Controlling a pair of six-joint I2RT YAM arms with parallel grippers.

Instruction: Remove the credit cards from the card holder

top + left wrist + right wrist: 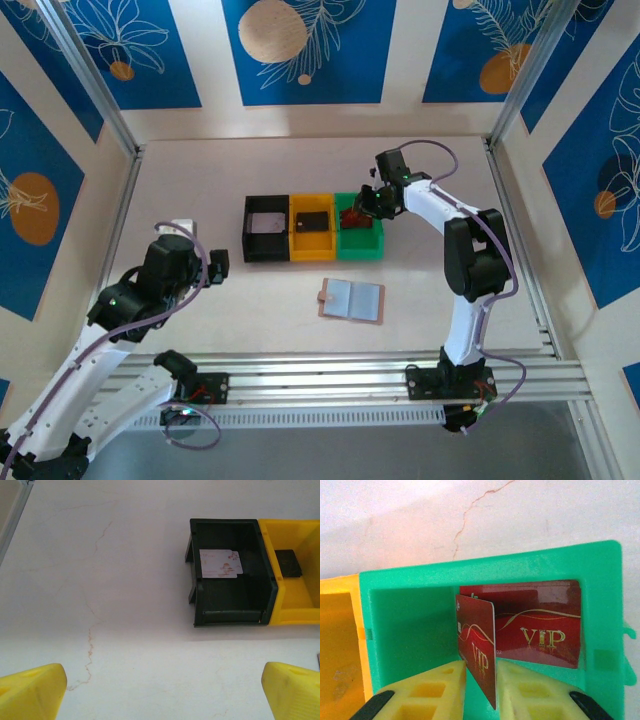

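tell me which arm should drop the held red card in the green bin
Right. The right claw is releasing a red card upright in the green bin, above a second red card. The left claw sits open by the black bin.

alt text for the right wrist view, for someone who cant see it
The right gripper is releasing a red card upright in the green bin, where a second red card lies flat. A yellow bin adjoins on the left.
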